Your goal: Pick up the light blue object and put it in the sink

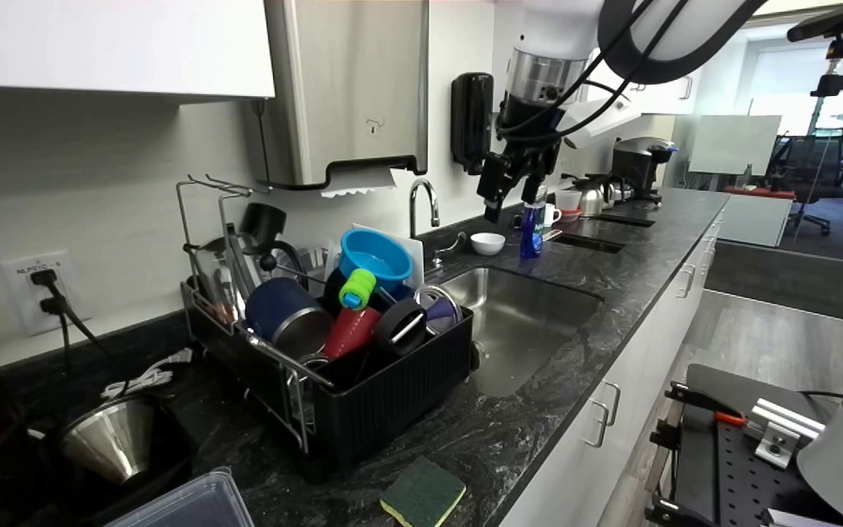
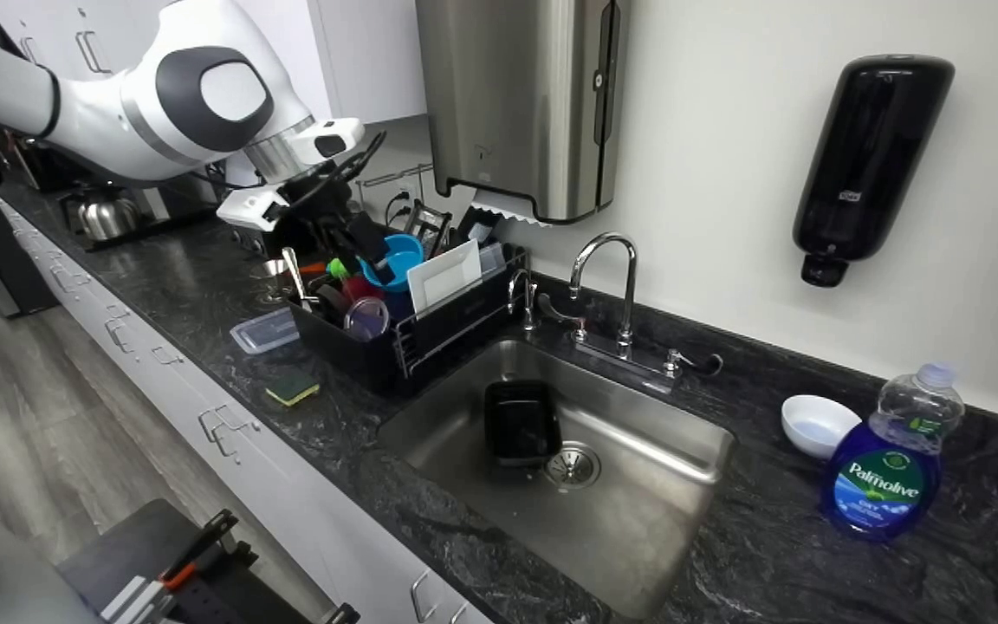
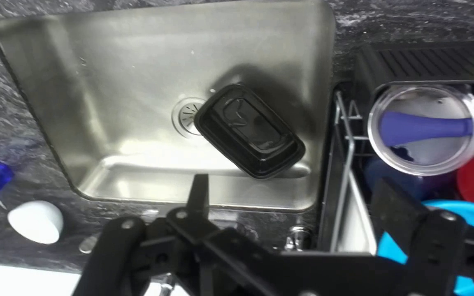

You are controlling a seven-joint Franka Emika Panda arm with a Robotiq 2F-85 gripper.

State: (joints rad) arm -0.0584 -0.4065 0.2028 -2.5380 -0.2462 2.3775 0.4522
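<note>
Bowl (image 1: 377,255), light blue, sits tilted on top of the dishes (image 1: 268,306) in the black rack (image 1: 399,388) beside the sink (image 2: 629,520), where a black tub (image 2: 521,425) lies by the drain (image 2: 574,466); the gripper (image 1: 511,207) hangs in the air, jaws wide apart

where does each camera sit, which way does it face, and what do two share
Exterior view: raised, dish rack in front, looking along the counter; arm at top right, jaws hanging.
Exterior view: raised, sink in front, facing the wall obliquely; arm and jaws at upper left.
Wrist view: carried on the arm, looking down at the sink; open jaws along the bottom.
Both exterior views share the light blue bowl and the dish rack.
</note>
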